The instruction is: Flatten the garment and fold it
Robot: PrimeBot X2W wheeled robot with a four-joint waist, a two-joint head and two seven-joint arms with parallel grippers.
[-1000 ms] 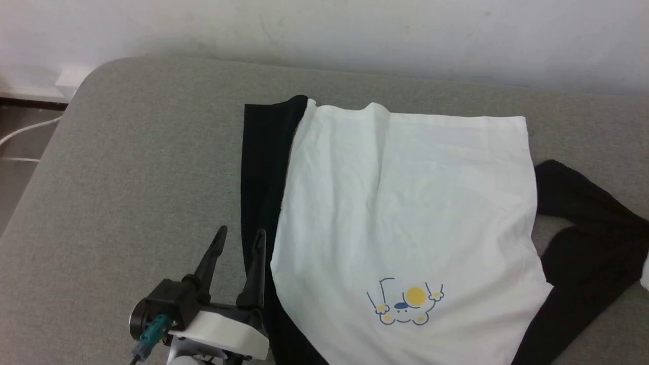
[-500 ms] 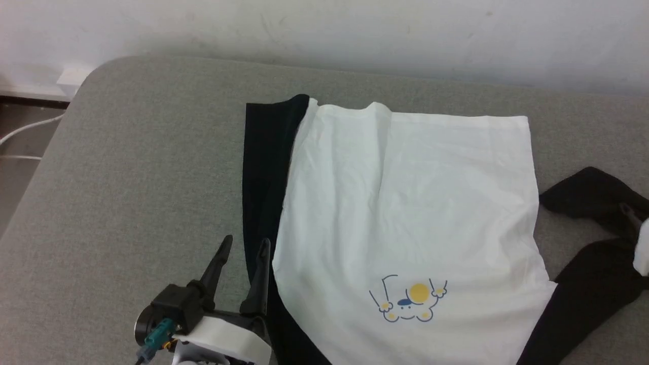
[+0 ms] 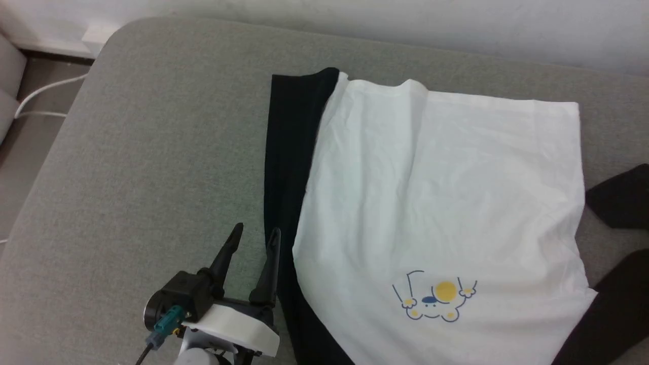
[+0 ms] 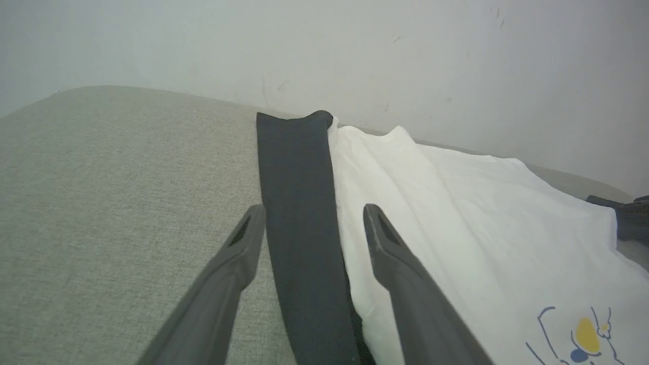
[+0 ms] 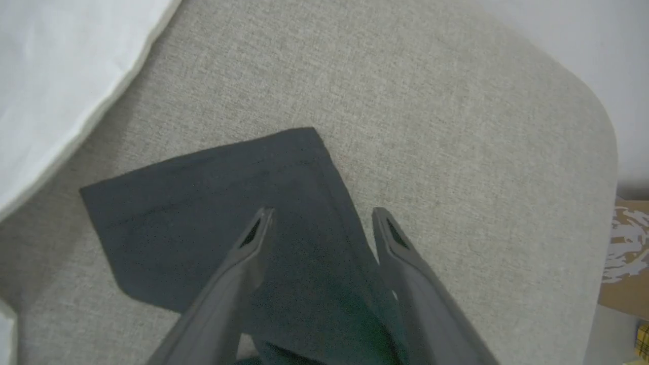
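Plainly open, the left claw point(image 3: 257, 229) aims along the garment's point(image 3: 441, 192) black sleeve point(image 3: 289, 152) (white body just right); the right claw point(image 5: 323, 211), spread empty, overhangs the second sleeve point(image 5: 203, 203).

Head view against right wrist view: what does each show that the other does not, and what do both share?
Head view: the left end effector, open beside a straight black sleeve, and the cartoon print. Right wrist view: the right end effector, open over the other sleeve, and something brown, perhaps a box. Shared: the garment's white body, that other sleeve, the grey cushion.
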